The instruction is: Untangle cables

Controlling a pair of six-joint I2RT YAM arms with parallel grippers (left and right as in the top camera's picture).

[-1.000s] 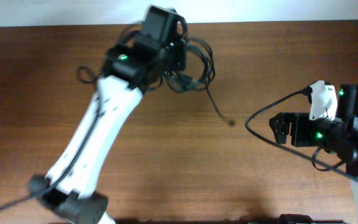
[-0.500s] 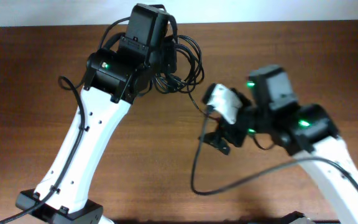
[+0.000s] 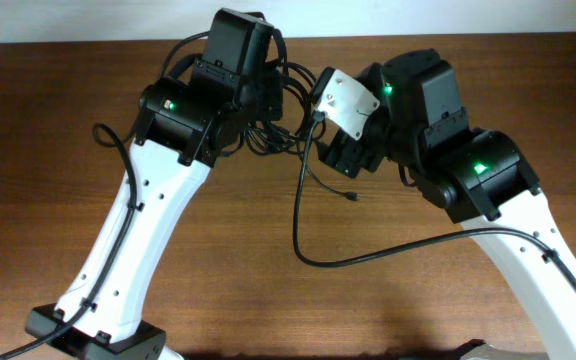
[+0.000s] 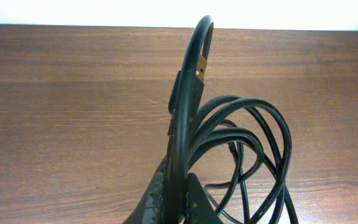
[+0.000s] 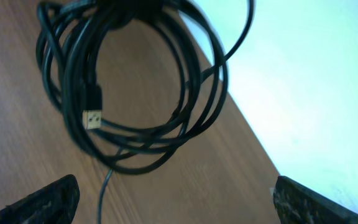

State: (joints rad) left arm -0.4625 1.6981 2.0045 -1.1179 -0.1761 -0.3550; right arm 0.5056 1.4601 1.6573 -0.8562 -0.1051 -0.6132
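Near the middle of the far edge of the bench [image 3: 48,150], the left pincer [image 4: 176,199] is closed tight on the cables [image 4: 179,124]. It grips several strands of the coiled bundle, and one loop rises upright from between its fingers. The coil hangs from that grip well above the wood, its loops spreading out to the right. A thin loose tail [image 3: 354,196] trails from it toward the near edge and ends in a small plug hanging in the air.

Just right of the bundle, the right pincer [image 3: 340,160] is spread wide and holds nothing. In its wrist view the coil faces it almost flat-on, straight ahead and a little toward its left finger, with a USB plug [image 5: 92,118] on the coil's left side. The free arm is close to the loops, so the next move likely depends on it reaching straight forward.
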